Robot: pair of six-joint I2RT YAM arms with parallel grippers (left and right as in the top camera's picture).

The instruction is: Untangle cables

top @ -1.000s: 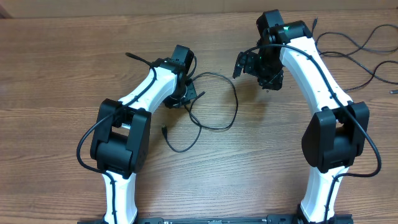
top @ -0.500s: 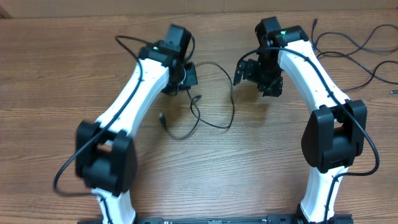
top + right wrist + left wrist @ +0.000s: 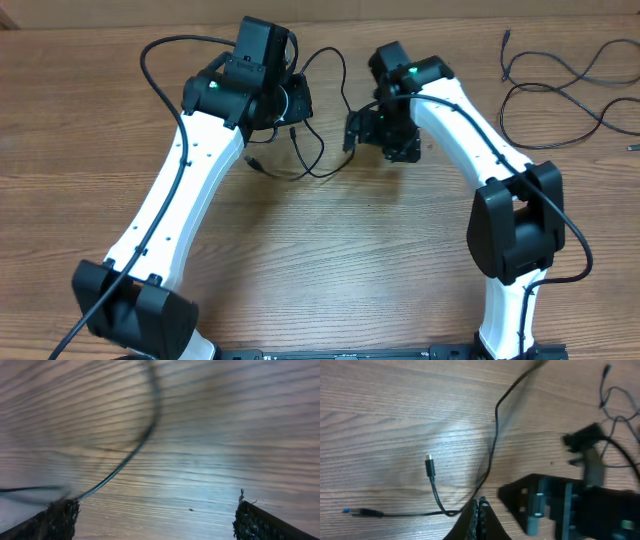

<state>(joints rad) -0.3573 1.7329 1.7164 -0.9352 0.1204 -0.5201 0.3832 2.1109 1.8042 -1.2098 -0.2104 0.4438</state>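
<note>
A thin black cable (image 3: 341, 100) loops between the two arms on the wooden table (image 3: 330, 260), and one plug end (image 3: 255, 161) rests on the wood. My left gripper (image 3: 298, 108) is shut on this cable. In the left wrist view the cable (image 3: 493, 440) runs down into the closed gripper (image 3: 481, 506), with a plug (image 3: 429, 465) and a blue-tipped plug (image 3: 349, 510) lying to the left. My right gripper (image 3: 352, 132) stands open just right of the loop. In the right wrist view the cable (image 3: 148, 430) passes blurred near the left side of the gripper (image 3: 157, 516), with nothing between the fingers.
More thin black cables (image 3: 560, 80) lie at the back right of the table, with a small loose plug (image 3: 632, 147) at the right edge. The right arm's body (image 3: 570, 505) fills the lower right of the left wrist view.
The left arm has risen straight up, pulling the cable with it and tightening the loop. The right gripper has shifted left toward the cable, still open.
</note>
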